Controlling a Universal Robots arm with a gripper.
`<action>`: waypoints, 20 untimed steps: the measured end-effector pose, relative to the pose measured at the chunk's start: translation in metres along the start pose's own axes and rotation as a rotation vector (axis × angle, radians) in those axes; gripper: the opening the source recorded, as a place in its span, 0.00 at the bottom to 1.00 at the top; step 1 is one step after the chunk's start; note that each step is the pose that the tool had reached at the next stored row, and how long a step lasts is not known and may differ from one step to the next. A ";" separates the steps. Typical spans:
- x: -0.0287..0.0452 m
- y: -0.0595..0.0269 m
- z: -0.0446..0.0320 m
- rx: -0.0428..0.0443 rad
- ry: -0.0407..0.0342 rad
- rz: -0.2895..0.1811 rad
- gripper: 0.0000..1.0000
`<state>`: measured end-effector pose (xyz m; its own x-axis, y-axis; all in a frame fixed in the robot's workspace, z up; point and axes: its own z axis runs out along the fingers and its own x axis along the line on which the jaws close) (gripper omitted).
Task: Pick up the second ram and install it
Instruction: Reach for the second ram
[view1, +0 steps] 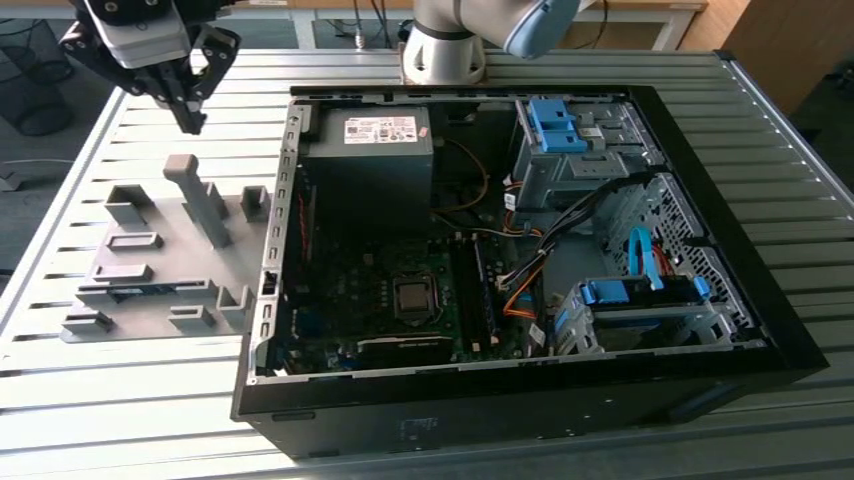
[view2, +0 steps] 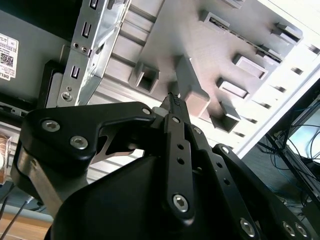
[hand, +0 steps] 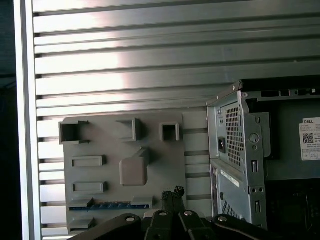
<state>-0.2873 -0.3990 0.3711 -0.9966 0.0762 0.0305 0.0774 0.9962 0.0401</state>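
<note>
Aloft, black jointed pincer (view1: 191, 120) — clenched, empty — over blocky grey fixture (hand: 111, 146) with thin blue second ram (hand: 107, 205).

Black linked gripper (view1: 192, 122) with silver hex screws (view2: 180, 201), white-grey wrist housing (view1: 140, 35), silver arm base (view1: 445, 52), pale blue joint cap (view1: 541, 25)

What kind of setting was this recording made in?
Likely a robotics lab or workshop bench: an open desktop computer case lies on a slatted metal table beside a grey fixture plate, with a robot arm's base nearby.
</note>
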 end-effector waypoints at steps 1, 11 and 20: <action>0.0011 -0.0001 0.0001 0.0000 0.0002 0.000 0.11; 0.0080 -0.0006 0.0013 0.0002 0.0032 0.000 0.11; 0.0136 -0.0011 0.0025 0.0005 0.0066 0.000 0.11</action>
<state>-0.3010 -0.3989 0.3690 -0.9964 0.0762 0.0371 0.0777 0.9962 0.0397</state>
